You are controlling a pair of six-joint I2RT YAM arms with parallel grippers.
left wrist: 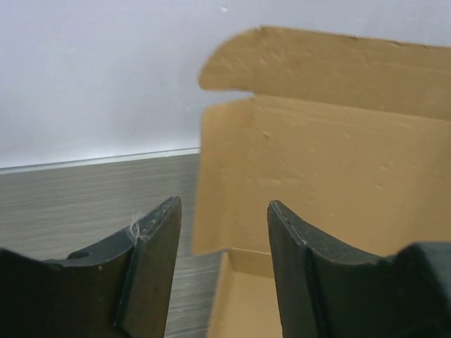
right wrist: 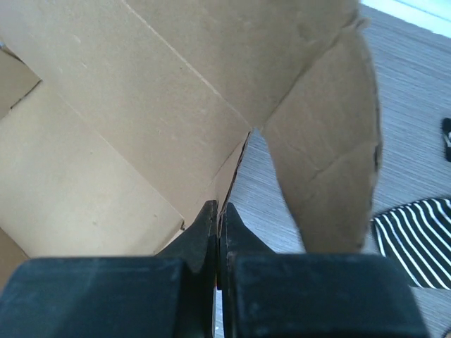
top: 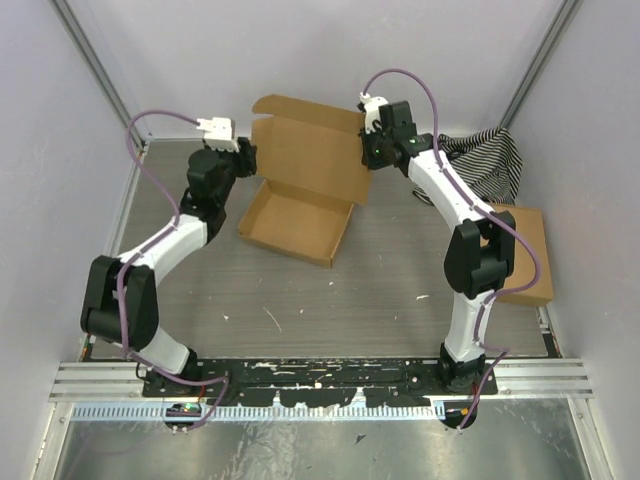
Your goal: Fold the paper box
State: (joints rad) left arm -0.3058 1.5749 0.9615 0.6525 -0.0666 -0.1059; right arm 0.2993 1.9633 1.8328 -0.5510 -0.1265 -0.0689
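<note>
The paper box (top: 296,222) sits at mid-table as a shallow brown tray, with its lid (top: 315,158) standing upright behind it. My left gripper (top: 250,160) hovers open at the lid's left edge. In the left wrist view the left gripper (left wrist: 224,205) has that edge and the tray corner of the paper box (left wrist: 317,162) between and beyond its fingers, touching nothing. My right gripper (top: 368,150) is shut on the lid's right edge. In the right wrist view the right gripper (right wrist: 218,208) pinches the thin cardboard of the paper box (right wrist: 141,105), and a side flap (right wrist: 331,141) hangs beside it.
A black-and-white striped cloth (top: 490,160) lies at the back right, and shows as the striped cloth (right wrist: 416,232) in the right wrist view. A second brown cardboard box (top: 525,255) lies against the right wall. White walls enclose the table on three sides.
</note>
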